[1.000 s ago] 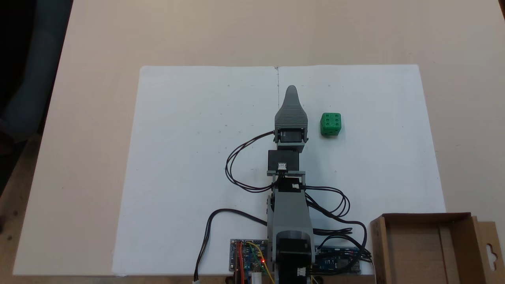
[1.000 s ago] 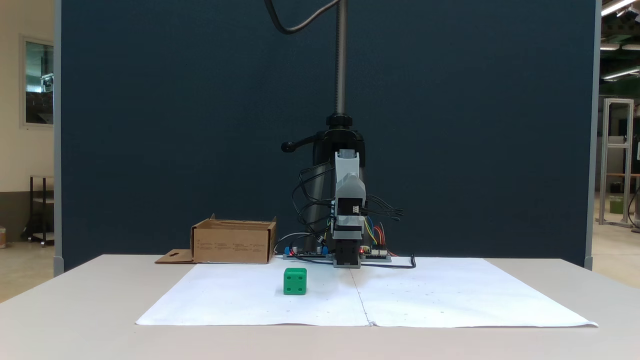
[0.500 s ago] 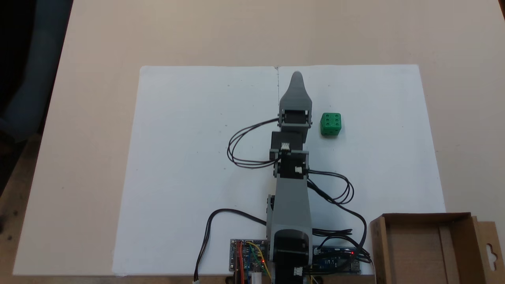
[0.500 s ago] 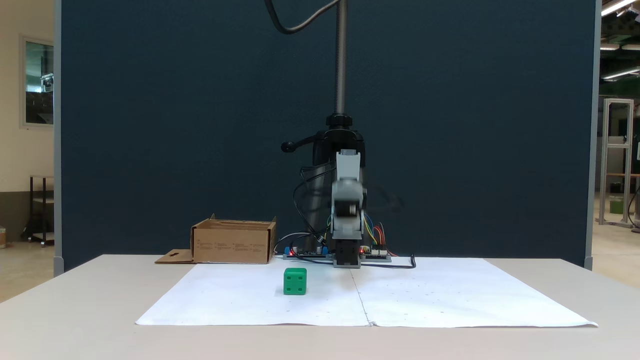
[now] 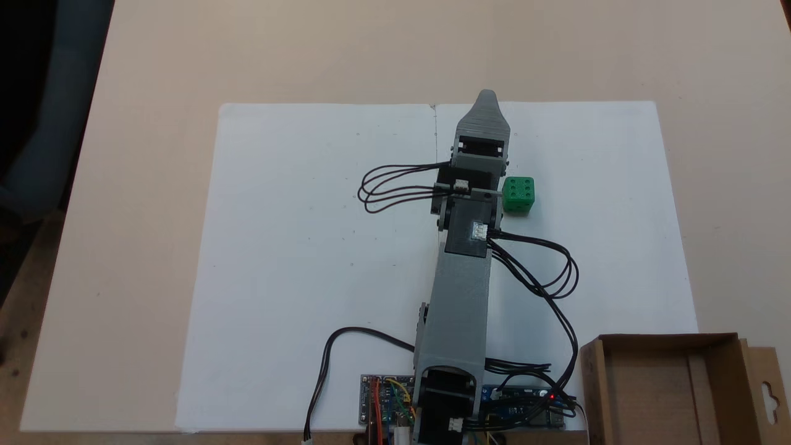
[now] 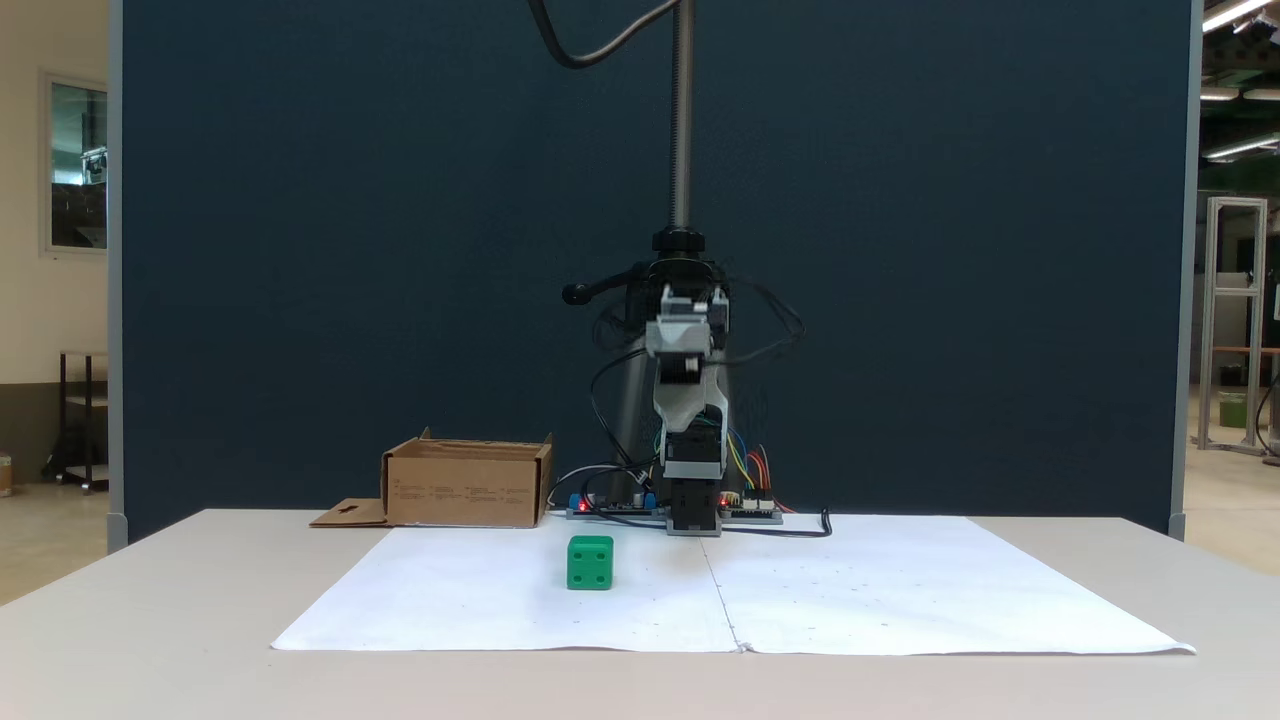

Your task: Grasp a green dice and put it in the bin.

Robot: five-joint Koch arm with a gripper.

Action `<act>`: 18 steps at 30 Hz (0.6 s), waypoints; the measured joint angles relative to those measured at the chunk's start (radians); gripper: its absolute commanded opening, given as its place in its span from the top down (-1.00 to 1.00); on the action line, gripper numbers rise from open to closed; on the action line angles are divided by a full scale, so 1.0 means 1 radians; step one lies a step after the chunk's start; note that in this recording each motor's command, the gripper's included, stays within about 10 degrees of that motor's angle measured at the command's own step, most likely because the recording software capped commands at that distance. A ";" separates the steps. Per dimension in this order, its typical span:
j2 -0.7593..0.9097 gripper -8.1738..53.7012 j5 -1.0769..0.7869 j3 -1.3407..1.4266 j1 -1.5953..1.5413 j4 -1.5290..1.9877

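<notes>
My end effector (image 5: 486, 96) points away from my base, its single grey tip lying over the far edge of the white paper (image 5: 296, 247) in the fixed view from above; the jaws stack one behind the other there, and in the front fixed view the end effector (image 6: 690, 385) hangs raised above the table (image 6: 150, 640), so I cannot tell how far open it is, and it holds nothing that I can see. The green dice (image 5: 518, 194) sits on the paper just beside my wrist on its right in the view from above, six pips up; from the front the green dice (image 6: 590, 562) rests flat with bare paper all round it. The bin (image 5: 670, 395) stands at the lower right corner, on the paper's corner, near my base, well apart from the dice, its flap (image 5: 769, 389) spread outward. Black cables (image 5: 556, 278) loop between my arm and the bin.
</notes>
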 measured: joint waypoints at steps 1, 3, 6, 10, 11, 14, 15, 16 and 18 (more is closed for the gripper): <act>-0.002 -0.68 0.000 -0.051 0.018 0.058; -0.012 -0.68 0.000 -0.173 0.080 0.167; -0.063 -0.66 0.000 -0.282 0.198 0.350; -0.147 -0.67 -0.006 -0.285 0.334 0.566; -0.169 -0.67 -0.015 -0.284 0.367 0.617; -0.230 -0.69 -0.118 -0.284 0.468 0.788; -0.235 -0.70 -0.149 -0.284 0.477 0.833; -0.238 -0.70 -0.173 -0.284 0.495 0.867; -0.256 -0.71 -0.235 -0.287 0.518 0.942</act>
